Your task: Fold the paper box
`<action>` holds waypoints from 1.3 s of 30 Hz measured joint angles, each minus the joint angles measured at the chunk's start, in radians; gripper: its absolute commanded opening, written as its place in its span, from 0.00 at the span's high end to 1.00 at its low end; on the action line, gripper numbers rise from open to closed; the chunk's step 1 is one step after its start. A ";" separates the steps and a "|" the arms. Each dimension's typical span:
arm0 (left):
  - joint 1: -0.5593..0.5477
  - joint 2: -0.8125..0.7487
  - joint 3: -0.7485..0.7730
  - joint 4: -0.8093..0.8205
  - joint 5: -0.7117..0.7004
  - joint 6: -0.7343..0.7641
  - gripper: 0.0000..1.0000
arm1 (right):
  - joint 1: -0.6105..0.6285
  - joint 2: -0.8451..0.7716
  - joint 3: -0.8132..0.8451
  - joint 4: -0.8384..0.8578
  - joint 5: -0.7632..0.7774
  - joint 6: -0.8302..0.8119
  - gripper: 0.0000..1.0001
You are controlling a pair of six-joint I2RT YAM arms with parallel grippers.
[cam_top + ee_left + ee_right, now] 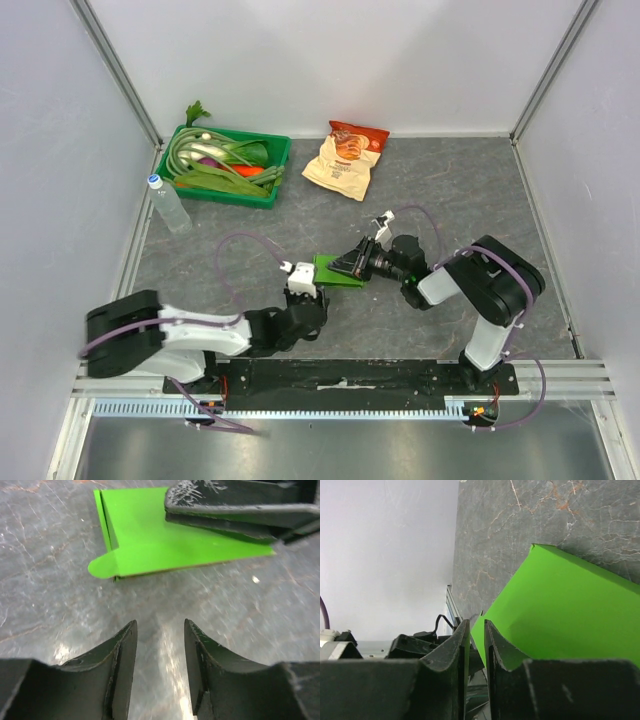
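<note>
Partly folded up, the lime-green paper box [165,545] shows a rounded tab [100,568].

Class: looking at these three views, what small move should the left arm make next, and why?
Probably ease the left pincer forward to the rounded flap. The right pincer is shut on the far side of the paper box, while the left pincer is open, short of the box, with that flap at its near edge.
</note>
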State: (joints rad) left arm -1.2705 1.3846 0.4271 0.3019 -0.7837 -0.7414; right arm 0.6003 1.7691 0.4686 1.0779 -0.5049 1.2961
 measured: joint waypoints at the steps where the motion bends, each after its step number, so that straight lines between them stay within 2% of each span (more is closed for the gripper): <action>1: -0.002 -0.062 -0.018 -0.040 0.044 -0.006 0.48 | 0.000 0.013 -0.005 0.020 -0.002 0.003 0.76; 2: -0.003 -0.134 -0.038 -0.080 0.085 -0.011 0.48 | 0.000 0.022 -0.008 0.033 -0.003 0.006 0.76; 4: -0.006 -0.280 -0.068 -0.166 0.163 -0.018 0.54 | 0.000 0.034 -0.013 0.053 -0.005 0.005 0.76; 8: -0.005 -0.557 -0.071 -0.332 0.332 -0.016 0.55 | 0.000 0.051 -0.018 0.074 -0.014 -0.007 0.76; 10: 0.009 -0.642 -0.052 -0.385 0.403 -0.013 0.62 | 0.000 0.055 -0.019 0.076 -0.018 -0.016 0.76; 12: 0.069 -0.662 -0.002 -0.420 0.503 -0.004 0.69 | 0.000 0.059 -0.019 0.073 -0.020 -0.034 0.77; 13: 0.134 -0.635 0.037 -0.419 0.563 0.003 0.75 | 0.000 0.061 -0.019 0.068 -0.022 -0.042 0.76; 16: 0.344 -0.471 0.138 -0.345 0.719 0.013 0.78 | 0.000 0.065 -0.019 0.047 -0.022 -0.072 0.77; 19: 0.467 -0.288 0.157 -0.203 0.822 0.015 0.84 | 0.000 0.065 -0.019 0.014 -0.019 -0.105 0.77; 21: 0.512 -0.154 0.157 -0.119 0.885 0.016 0.86 | 0.000 0.065 -0.019 -0.007 -0.013 -0.124 0.77; 25: 0.548 0.021 0.154 -0.018 0.964 0.016 0.87 | 0.000 0.057 -0.018 -0.069 -0.001 -0.167 0.77; 34: 0.562 0.155 0.148 0.100 0.973 0.013 0.90 | -0.013 -0.095 -0.005 -0.334 0.040 -0.265 0.71; 39: 0.562 0.199 0.140 0.124 0.978 0.003 0.91 | -0.048 -0.248 -0.005 -0.476 0.043 -0.355 0.72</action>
State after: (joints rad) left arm -0.7082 1.5833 0.5671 0.4263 0.1940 -0.7383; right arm 0.5522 1.5208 0.4637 0.6018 -0.4614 0.9409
